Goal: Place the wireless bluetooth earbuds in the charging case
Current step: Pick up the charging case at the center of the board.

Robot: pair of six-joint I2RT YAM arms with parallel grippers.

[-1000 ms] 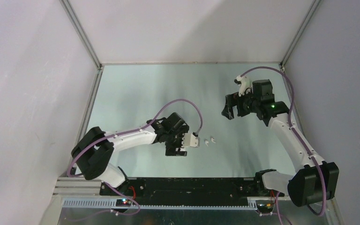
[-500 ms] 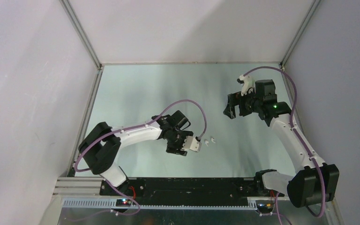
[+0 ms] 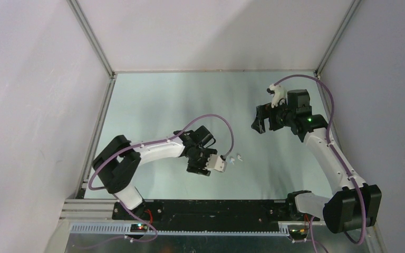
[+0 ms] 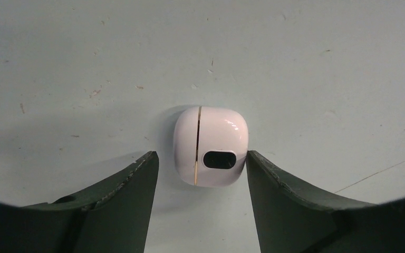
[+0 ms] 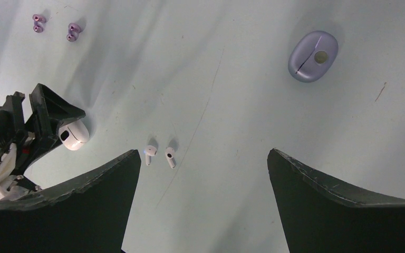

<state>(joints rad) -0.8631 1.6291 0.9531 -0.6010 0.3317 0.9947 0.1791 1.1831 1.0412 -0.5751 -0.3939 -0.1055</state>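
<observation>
The white charging case (image 4: pixel 211 146) stands closed on the table between the fingertips of my left gripper (image 4: pixel 201 154). The right finger touches it and a narrow gap shows at the left finger. From the right wrist view the case (image 5: pixel 74 135) sits at the tips of the left gripper (image 5: pixel 58 126). Two white earbuds (image 5: pixel 147 155) (image 5: pixel 170 157) lie just beside it, also visible from above (image 3: pixel 235 158). Two purple earbuds (image 5: pixel 38 22) (image 5: pixel 73 30) lie farther off. My right gripper (image 5: pixel 201 153) hangs open and empty above the table (image 3: pixel 261 125).
A closed purple case (image 5: pixel 312 55) lies apart from the white things. Grey walls and a metal frame enclose the pale green table (image 3: pixel 153 100). The left arm (image 3: pixel 153 150) reaches in low from the left.
The left gripper's jaws have narrowed around the white case. The right arm has barely shifted.
</observation>
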